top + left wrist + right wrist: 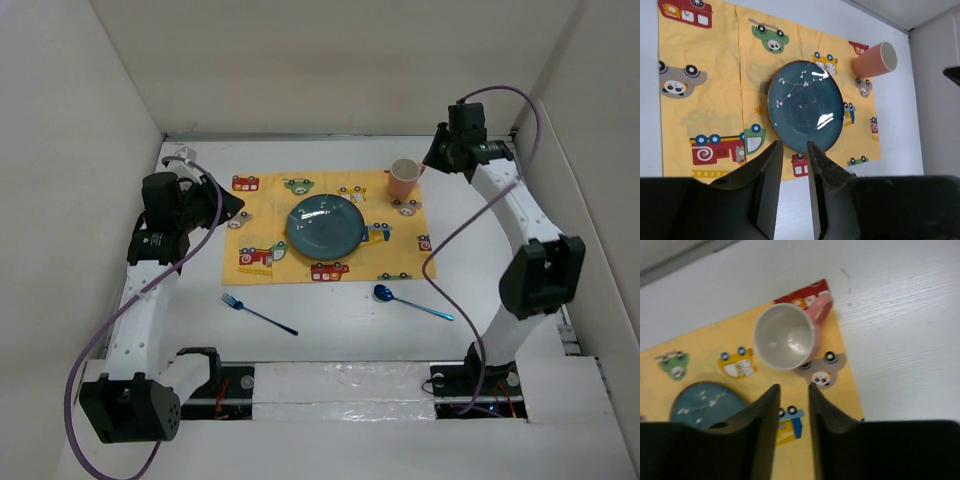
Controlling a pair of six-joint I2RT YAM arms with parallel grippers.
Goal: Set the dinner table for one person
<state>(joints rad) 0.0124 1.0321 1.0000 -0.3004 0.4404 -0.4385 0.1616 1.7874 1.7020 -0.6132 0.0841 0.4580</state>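
Note:
The white dinner table (340, 335) carries a yellow cartoon-print placemat (262, 215). A blue plate (326, 224) lies at the mat's middle and a pink cup (403, 178) stands upright on its far right corner. A blue fork (258, 313) and a blue spoon (410, 302) lie on the bare table in front of the mat. My left gripper (238, 207) hovers over the mat's left edge, open and empty (794, 146), with the plate (805, 106) beyond its tips. My right gripper (431, 160) hangs just right of the cup, nearly closed with nothing between its fingers (793, 387); the cup (786, 336) is just ahead.
White panels wall the table on the left, back and right (330, 60). The arm bases and a taped strip (340, 385) sit along the near edge. Purple cables loop from both arms.

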